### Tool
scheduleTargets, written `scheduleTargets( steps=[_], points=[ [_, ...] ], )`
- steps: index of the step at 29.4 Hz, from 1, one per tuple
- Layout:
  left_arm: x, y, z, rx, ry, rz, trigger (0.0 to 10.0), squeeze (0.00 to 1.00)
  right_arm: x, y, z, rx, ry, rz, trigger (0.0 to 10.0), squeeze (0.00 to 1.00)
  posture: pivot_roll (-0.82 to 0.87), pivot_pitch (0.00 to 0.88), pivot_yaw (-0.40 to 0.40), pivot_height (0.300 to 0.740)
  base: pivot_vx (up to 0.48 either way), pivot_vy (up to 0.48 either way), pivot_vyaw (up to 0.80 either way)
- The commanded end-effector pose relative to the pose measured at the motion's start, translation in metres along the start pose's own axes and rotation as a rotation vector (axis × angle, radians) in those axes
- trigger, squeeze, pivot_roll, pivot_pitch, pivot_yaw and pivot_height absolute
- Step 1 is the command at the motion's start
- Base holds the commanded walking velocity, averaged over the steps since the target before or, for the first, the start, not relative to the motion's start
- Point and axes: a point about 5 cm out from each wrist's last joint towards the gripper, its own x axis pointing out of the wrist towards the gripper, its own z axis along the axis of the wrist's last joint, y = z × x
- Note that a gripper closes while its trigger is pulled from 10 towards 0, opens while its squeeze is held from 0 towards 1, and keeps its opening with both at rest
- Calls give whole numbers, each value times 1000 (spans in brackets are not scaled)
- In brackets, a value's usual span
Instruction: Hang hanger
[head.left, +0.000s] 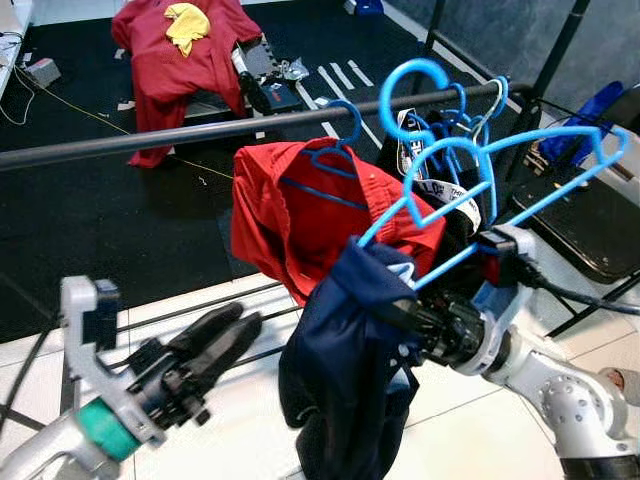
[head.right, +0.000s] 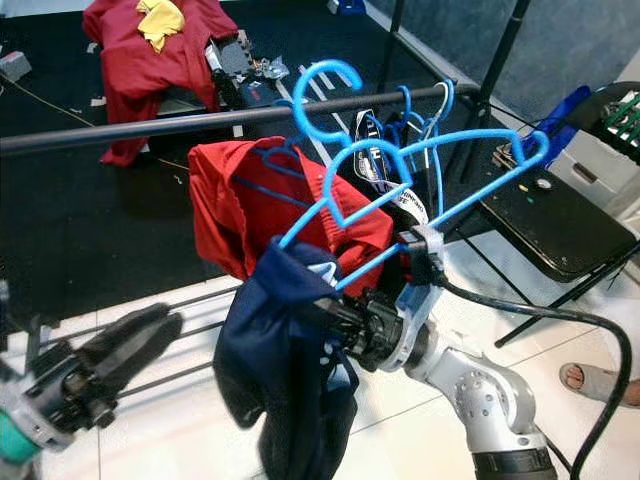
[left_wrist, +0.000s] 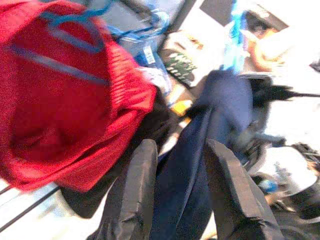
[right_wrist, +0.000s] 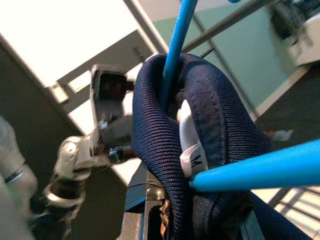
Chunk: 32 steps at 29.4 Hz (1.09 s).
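Note:
My right gripper is shut on a blue hanger, its fingers buried in the navy garment draped over the hanger's lower end. The hanger tilts up, and its hook is raised near the black rail, closer to me than the rail and apart from it. In the right wrist view the navy collar wraps the blue bar. My left gripper is open at the lower left, short of the navy cloth, and holds nothing.
A red garment on a blue hanger and several other hangers hang on the rail. A black chair stands to the right. Red and yellow clothes lie at the back. A person's sandalled foot is at the lower right.

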Motion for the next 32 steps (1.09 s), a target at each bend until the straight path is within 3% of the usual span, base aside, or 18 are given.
scheduleTargets(
  steps=[1, 2, 3, 14, 15, 16, 17, 21, 22, 23, 24, 26, 28, 30, 31, 32],
  points=[
    [4, -6, -1, -16, 10, -32, 10000, 0, 6, 7, 4, -14, 12, 79, 0, 0, -2, 133, 51, 740, 0, 0, 0],
    [4, -6, -1, -16, 10, -32, 10000, 0, 6, 7, 4, -14, 12, 79, 0, 0, -2, 133, 51, 740, 0, 0, 0],
    [10, -9, 1, -14, 6, -69, 10000, 1000, 7, 8, 3, -9, 30, 93, 0, 0, -2, 133, 47, 740, 0, 0, 0],
    [17, -16, 6, -3, 13, -209, 10000, 1000, 10, 6, 2, 6, 71, 124, 0, 0, -11, 135, 41, 740, 0, 0, 0],
    [17, -18, 6, 0, 23, -224, 10000, 490, 11, 6, 3, 8, 71, 128, 0, 0, -12, 135, 41, 740, 0, 0, 0],
    [17, -18, 6, 0, 23, -224, 10000, 490, 11, 6, 3, 8, 71, 128, 0, 0, -12, 135, 41, 740, 0, 0, 0],
    [19, -19, 3, 11, 49, -231, 10000, 0, 14, 5, 3, 7, 72, 134, 0, 0, -12, 135, 40, 740, 0, 0, 0],
    [21, -18, -3, 35, 96, -227, 10000, 0, 17, 4, 3, 2, 79, 144, 0, 0, -11, 135, 37, 740, 0, 0, 0],
    [23, -18, -8, 50, 126, -216, 9333, 0, 20, 3, 4, -2, 85, 155, 0, 0, -12, 136, 37, 740, 0, 0, 0],
    [27, -18, -10, 57, 137, -209, 5686, 0, 24, 3, 3, -4, 91, 166, 0, 0, -12, 136, 35, 740, 0, 0, 0],
    [32, -19, -11, 65, 135, -207, 3922, 0, 25, 3, 2, -3, 98, 174, 0, 0, -8, 137, 31, 740, 0, 0, 0],
    [32, -19, -11, 65, 135, -207, 3922, 0, 25, 3, 2, -3, 98, 174, 0, 0, -8, 137, 31, 740, 0, 0, 0],
    [42, -20, -9, 61, 102, -191, 2980, 0, 27, 3, -4, 7, 117, 183, 0, 0, -9, 139, 30, 740, 0, 0, 0],
    [45, -20, -8, 60, 92, -184, 2980, 0, 27, 4, -5, 12, 123, 186, 0, 0, -9, 139, 29, 740, 0, 0, 0],
    [47, -20, -8, 62, 87, -181, 2196, 0, 28, 5, -7, 15, 130, 190, 0, 0, -11, 140, 29, 740, 0, 0, 0],
    [47, -20, -8, 62, 87, -181, 2196, 0, 28, 5, -7, 15, 130, 190, 0, 0, -11, 140, 29, 740, 0, 0, 0]
  ],
)
